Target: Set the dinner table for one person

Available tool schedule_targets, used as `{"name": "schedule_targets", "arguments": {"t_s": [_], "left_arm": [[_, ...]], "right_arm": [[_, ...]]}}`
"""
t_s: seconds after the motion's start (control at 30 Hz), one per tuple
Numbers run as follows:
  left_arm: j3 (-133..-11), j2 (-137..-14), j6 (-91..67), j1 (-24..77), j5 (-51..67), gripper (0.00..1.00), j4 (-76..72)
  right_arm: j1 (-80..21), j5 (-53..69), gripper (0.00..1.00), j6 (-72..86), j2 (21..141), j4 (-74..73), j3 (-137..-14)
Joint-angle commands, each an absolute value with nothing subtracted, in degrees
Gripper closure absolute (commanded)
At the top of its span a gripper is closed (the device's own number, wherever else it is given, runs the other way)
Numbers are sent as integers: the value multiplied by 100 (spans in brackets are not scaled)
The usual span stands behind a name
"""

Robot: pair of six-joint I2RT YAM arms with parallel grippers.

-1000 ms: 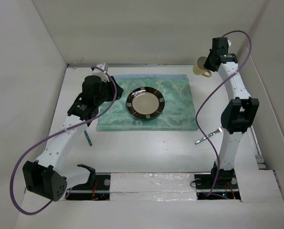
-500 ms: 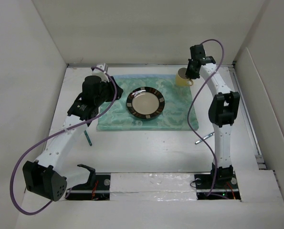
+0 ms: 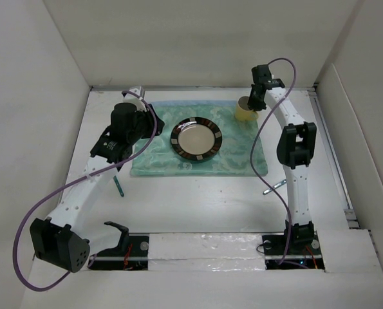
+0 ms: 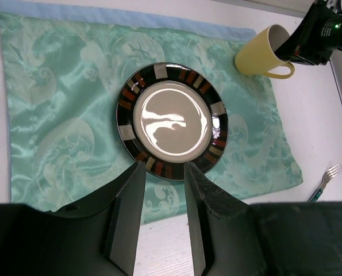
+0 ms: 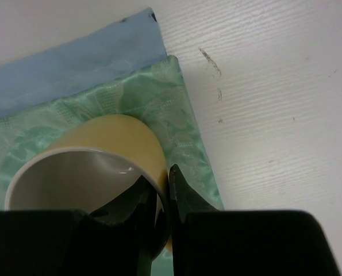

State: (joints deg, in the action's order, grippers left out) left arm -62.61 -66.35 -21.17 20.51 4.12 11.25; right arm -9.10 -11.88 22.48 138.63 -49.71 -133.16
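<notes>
**While right fingers (image 5: 174, 187) clench a yellow ceramic mug (image 5: 102, 144) by its rim, left fingers (image 4: 133, 195) gape**

Below both lies the large flat white bench (image 3: 197, 206); beyond the left pair, a round dark-rimmed plate (image 4: 171, 121) sits on teal patterned cloth (image 4: 56, 115).

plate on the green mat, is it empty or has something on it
Empty: the plate shows a bare, glossy cream centre with only light reflections, and nothing lies on its striped rim.
</notes>
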Motion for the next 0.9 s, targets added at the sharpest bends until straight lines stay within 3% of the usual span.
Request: {"name": "schedule_targets", "arguments": {"t_s": [0.0,0.33,0.5,0.67,0.7,0.77,0.8,0.87], "left_arm": [[-6442,-6372,-2039,2039,264,70,1177],[-6811,-6355,-1828,1986,62,67,1573],[-6794,-6398,-1854,1986,105,67,1591],[-6689,-6425,-1942,1986,193,67,1600],[-6680,-6434,-1942,1986,228,67,1608],[-6636,-6442,-1934,1986,351,73,1617],[-6618,-6468,-1881,1986,508,76,1548],[-6679,-6539,-1373,2415,1080,84,1389]], "right_arm": [[-1020,-1292,94,2382,13737,-4694,-13474],[-897,-607,46,2584,13142,-4623,-13904],[-713,-44,37,2724,12482,-4421,-13896],[-536,448,35,2786,11498,-4035,-13001],[-536,474,37,2786,11313,-3956,-12764],[-536,466,68,2804,10892,-3650,-11889],[-536,466,95,2830,10385,-3500,-11509],[-597,483,100,2874,9829,-2913,-10692]]}}
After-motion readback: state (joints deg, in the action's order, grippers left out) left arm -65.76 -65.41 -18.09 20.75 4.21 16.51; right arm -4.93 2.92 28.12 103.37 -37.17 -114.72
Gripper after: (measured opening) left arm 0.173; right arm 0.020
